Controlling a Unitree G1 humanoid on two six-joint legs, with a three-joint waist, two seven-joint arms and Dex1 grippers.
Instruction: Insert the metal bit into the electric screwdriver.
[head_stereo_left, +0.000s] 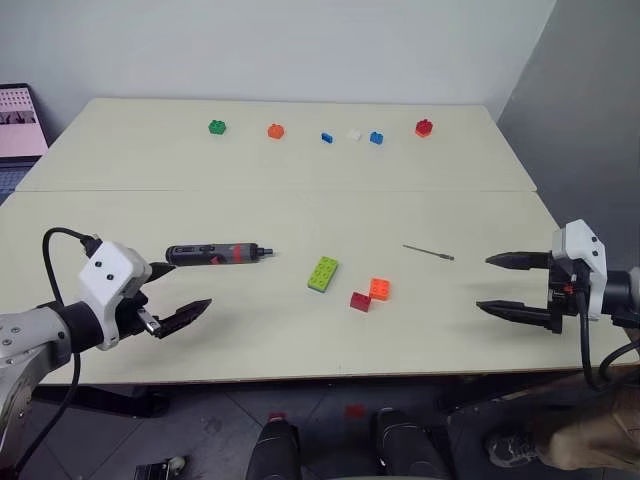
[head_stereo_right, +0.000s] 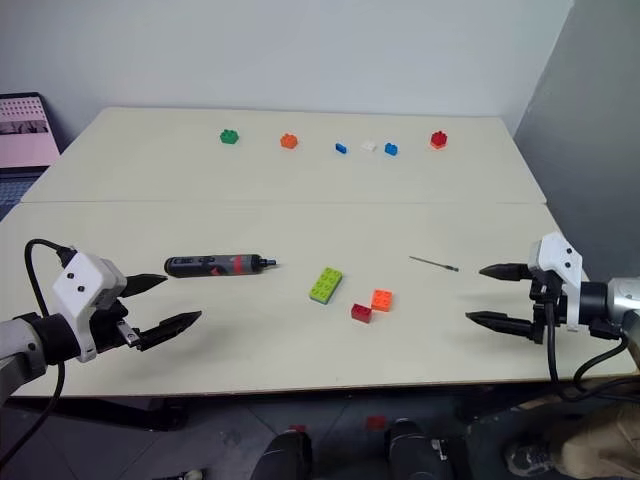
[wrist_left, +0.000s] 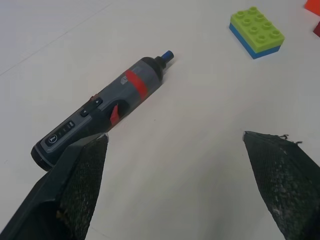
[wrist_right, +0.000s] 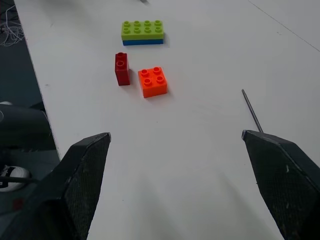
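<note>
Table (head_stereo_left: 300, 215), cream, bearing: electric screwdriver (head_stereo_left: 218, 254), lying flat left of the lime-green brick (head_stereo_left: 323, 273), metal tip toward that brick; metal bit (head_stereo_left: 429, 251), lying flat right of the same brick, well apart from the screwdriver. Left pincer (head_stereo_left: 183, 288), fingers spread wide, empty, just beside the screwdriver's butt end. Right pincer (head_stereo_left: 500, 284), fingers spread wide, empty, near the bit, not touching. Orange brick (head_stereo_left: 379, 289) and red brick (head_stereo_left: 360, 301) beside the lime-green brick.

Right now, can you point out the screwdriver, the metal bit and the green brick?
screwdriver (head_stereo_left: 215, 254), left eye view, middle of its body.
metal bit (head_stereo_left: 428, 251), left eye view, middle of the rod.
green brick (head_stereo_left: 323, 273), left eye view, studded top.
</note>
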